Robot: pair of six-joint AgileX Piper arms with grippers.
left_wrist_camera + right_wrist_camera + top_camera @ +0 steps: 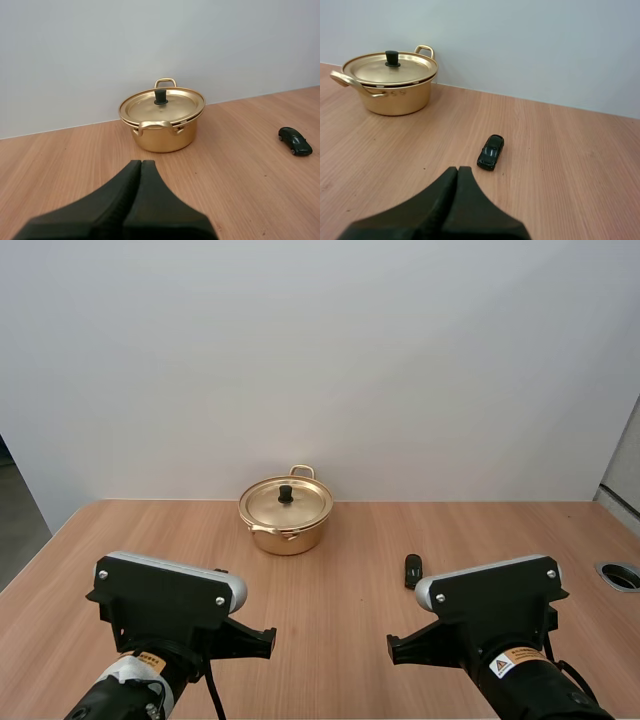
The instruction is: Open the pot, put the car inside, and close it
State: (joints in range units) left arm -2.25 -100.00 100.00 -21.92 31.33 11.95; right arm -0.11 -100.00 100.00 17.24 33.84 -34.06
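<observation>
- The pot (286, 528) stands toward the back of the table (340, 625), close to the wall (320, 360), a little left of the middle.
- The lid (300, 502) sits on the pot.
- The car (412, 570) lies on the table, right of the pot and nearer the arms, well apart from it.
- The left gripper (141, 164) hangs before the pot, and the right gripper (458, 170) just before the car.

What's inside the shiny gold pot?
Its lid, with a black knob, sits on the pot, so the inside is hidden. The little car lies outside on the table.

Robotics lab bench, plain wooden table (350, 570), blank white wall (320, 360), left arm (165, 602), right arm (495, 602)
</observation>
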